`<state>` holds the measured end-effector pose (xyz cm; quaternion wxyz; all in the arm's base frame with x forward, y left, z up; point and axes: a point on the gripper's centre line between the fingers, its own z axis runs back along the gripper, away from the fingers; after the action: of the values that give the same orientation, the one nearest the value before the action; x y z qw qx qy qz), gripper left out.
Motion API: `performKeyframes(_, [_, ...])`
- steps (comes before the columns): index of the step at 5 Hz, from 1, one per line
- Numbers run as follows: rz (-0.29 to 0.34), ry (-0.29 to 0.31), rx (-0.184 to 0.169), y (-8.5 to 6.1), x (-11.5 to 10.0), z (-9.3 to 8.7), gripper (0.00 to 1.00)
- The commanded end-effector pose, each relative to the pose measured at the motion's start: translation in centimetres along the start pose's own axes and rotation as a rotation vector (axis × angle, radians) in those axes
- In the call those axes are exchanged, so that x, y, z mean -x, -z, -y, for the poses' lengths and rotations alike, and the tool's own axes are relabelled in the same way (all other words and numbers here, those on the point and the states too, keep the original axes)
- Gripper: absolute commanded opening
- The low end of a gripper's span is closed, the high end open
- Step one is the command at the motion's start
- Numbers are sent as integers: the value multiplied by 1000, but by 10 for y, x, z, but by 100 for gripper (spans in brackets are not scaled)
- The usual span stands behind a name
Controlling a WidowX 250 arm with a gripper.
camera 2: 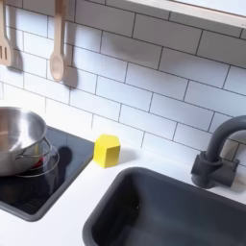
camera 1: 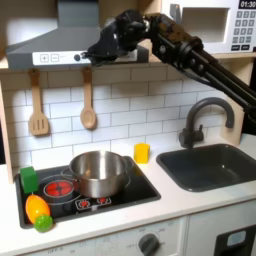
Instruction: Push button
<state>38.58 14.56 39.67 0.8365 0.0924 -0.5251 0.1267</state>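
Green and orange toy food [camera 1: 38,210] sits at the front of the stove [camera 1: 130,195], far on the first exterior view's left. You can see a wooden spatula [camera 1: 38,105] and a wooden spoon [camera 1: 88,103] hanging on the white tile wall [camera 1: 120,100] above it. A shiny metal pot [camera 1: 98,172] rests on the stove, next to a red burner [camera 1: 60,187].

Look up at the grey hood [camera 1: 50,45] over the stove. Its front edge has a row of small buttons [camera 1: 62,58]. Your black gripper [camera 1: 88,55] is right at that row, near its right end. It is too small and dark to tell if the fingers touch a button.

A yellow block [camera 1: 142,152] stands on the white counter [camera 1: 200,205], between the stove and the dark sink [camera 1: 215,165]. In the second exterior view you see the block [camera 2: 107,150] just beside the stove's edge, not touching it. The dark tap [camera 1: 205,118] curves over the sink. A white microwave [camera 1: 225,25] sits high on the first exterior view's right.
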Motion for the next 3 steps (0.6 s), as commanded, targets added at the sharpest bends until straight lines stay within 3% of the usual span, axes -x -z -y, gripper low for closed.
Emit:
performKeyframes(1, [3,-4,-3,6,-3,0,0])
performKeyframes(3, [5,-3,-6,10,-5,0,0])
